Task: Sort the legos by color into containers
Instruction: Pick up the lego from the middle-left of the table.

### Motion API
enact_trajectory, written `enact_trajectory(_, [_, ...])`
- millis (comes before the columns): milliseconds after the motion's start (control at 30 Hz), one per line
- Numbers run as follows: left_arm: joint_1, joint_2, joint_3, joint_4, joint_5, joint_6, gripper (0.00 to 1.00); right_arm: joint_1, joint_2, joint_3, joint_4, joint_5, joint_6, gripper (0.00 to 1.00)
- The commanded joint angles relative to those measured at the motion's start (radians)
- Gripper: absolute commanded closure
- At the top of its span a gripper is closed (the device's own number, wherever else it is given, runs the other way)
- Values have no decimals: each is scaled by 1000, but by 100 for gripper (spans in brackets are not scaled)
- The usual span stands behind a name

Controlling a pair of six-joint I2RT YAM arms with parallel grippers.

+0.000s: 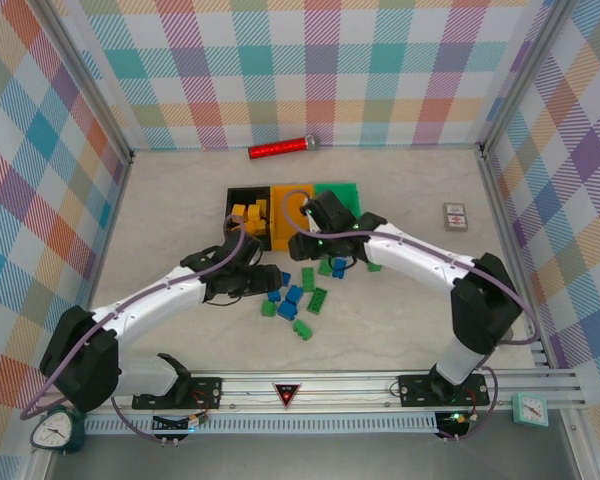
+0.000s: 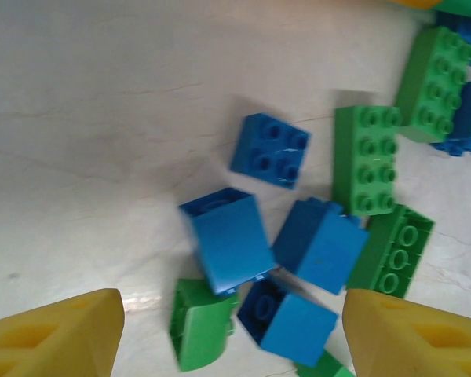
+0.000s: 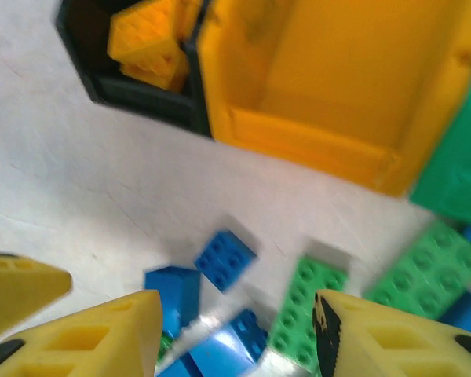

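Observation:
The containers stand in a row at the back: black bin (image 1: 236, 200), yellow-orange bin (image 1: 284, 197), green bin (image 1: 342, 192). Yellow legos (image 3: 145, 43) lie in the black bin (image 3: 133, 98); the yellow-orange bin (image 3: 314, 149) looks bare inside. Blue legos (image 1: 293, 296) and green legos (image 1: 317, 300) are scattered in front of the bins. My left gripper (image 1: 270, 278) hangs open over a cluster of blue bricks (image 2: 228, 239) and a green one (image 2: 200, 322), gripping nothing. My right gripper (image 1: 307, 212) is open with nothing between its fingers (image 3: 141, 330), near the yellow-orange bin's front edge.
A red cylinder (image 1: 282, 149) lies by the back wall. A small white card box (image 1: 455, 216) sits at the right. Plaid walls close three sides. A metal rail (image 1: 360, 385) with the arm bases runs along the near edge.

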Motion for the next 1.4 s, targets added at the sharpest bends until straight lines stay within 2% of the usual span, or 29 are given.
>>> enact_trajectory(0, [-39, 49, 70, 16, 1, 65, 28, -19, -58, -114, 9, 60, 52, 46])
enact_trajectory(300, [-153, 214, 209, -71, -60, 109, 35, -111, -215, -308, -4, 88, 97, 46])
enact_trajectory(433, [-205, 304, 268, -118, -107, 106, 38, -141, -245, -336, -60, 156, 104, 46])
enact_trajectory(567, [-215, 414, 314, -200, -171, 94, 41, -177, -277, -372, -84, 180, 110, 46])
enact_trajectory(667, [-217, 459, 335, -213, -172, 101, 41, -198, -314, -407, -76, 176, 113, 46])
enact_trajectory(800, [-223, 479, 344, -195, -148, 99, 42, -215, -343, -433, -79, 176, 109, 46])
enact_trajectory(900, [-226, 496, 354, -193, -140, 99, 54, -221, -358, -451, -76, 176, 113, 46])
enact_trajectory(1067, [-234, 508, 360, -197, -139, 96, 55, -232, -370, -469, -70, 176, 110, 46])
enact_trajectory(1133, [-236, 507, 360, -202, -145, 95, 61, -238, -373, -473, -69, 173, 107, 46])
enact_trajectory(1367, [-237, 441, 358, -187, -161, 68, 70, -245, -374, -493, -46, 156, 108, 46])
